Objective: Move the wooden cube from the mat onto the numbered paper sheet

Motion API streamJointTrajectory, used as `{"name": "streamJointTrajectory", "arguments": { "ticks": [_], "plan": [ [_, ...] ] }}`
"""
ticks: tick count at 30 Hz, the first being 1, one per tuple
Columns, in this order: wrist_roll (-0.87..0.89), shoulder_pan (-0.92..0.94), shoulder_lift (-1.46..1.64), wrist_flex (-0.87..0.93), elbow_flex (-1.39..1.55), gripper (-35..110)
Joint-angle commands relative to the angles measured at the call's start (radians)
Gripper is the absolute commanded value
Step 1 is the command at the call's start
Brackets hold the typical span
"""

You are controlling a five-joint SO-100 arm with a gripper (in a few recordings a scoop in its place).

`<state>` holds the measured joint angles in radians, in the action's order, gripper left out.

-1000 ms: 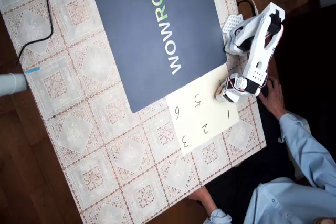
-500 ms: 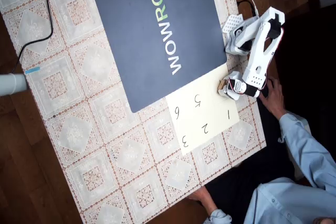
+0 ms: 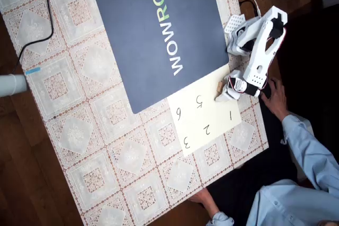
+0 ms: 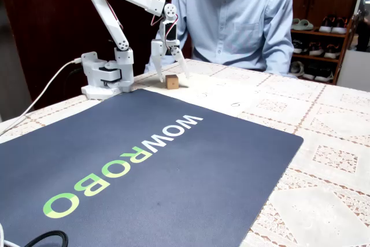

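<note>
On the numbered paper sheet (image 3: 204, 112) sits the wooden cube (image 4: 171, 81), the end effector (image 4: 171, 67) spread above it.

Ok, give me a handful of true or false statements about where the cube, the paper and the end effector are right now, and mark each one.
1. The wooden cube rests on the numbered paper. True.
2. The end effector is shut on the cube. False: its fingers stand apart just above the cube, which sits on the paper.
3. The cube lies in the middle of the dark mat. False: it is off the mat, on the paper near the arm's base.
4. A person in a light blue shirt sits behind the table. True.
5. The paper lies fully on top of the mat. False: the mat's corner covers one of its edges.
</note>
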<state>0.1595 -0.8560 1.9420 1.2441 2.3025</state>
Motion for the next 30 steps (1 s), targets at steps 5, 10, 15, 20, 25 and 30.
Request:
{"name": "streamJointTrajectory", "arguments": {
  "ticks": [5,10,15,20,25,30],
  "plan": [
    [-0.081,0.032,0.341,0.181,-0.021,32],
    [-0.258,0.319,0.63,0.319,-0.143,26],
    [-0.449,0.729,0.831,0.268,-0.158,20],
    [-0.505,1.052,0.996,0.126,-0.02,2],
    [-0.314,1.077,1.175,0.1,0.212,0],
    [-0.301,1.069,1.278,0.14,0.359,0]
  ]
}}
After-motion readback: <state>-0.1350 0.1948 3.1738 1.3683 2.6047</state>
